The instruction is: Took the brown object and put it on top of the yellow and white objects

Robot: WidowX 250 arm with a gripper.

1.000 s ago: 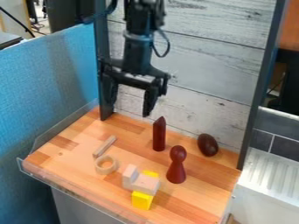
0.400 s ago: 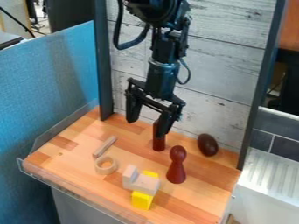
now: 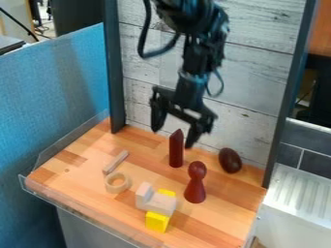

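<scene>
We see the gripper (image 3: 172,138), its fingers wide apart, above the table (image 3: 84,172) toward its back edge. Dark red cone (image 3: 176,152), brown egg (image 3: 229,161) and dark red pawn (image 3: 195,186) sit behind yellow block (image 3: 157,222) and whitish block (image 3: 161,204).

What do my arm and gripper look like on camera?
The arm is black and jointed, with a thick dark cable looping beside it and a thinner cable near the wrist. The gripper is black too, with two chunky fingers on a crossbar.
</scene>
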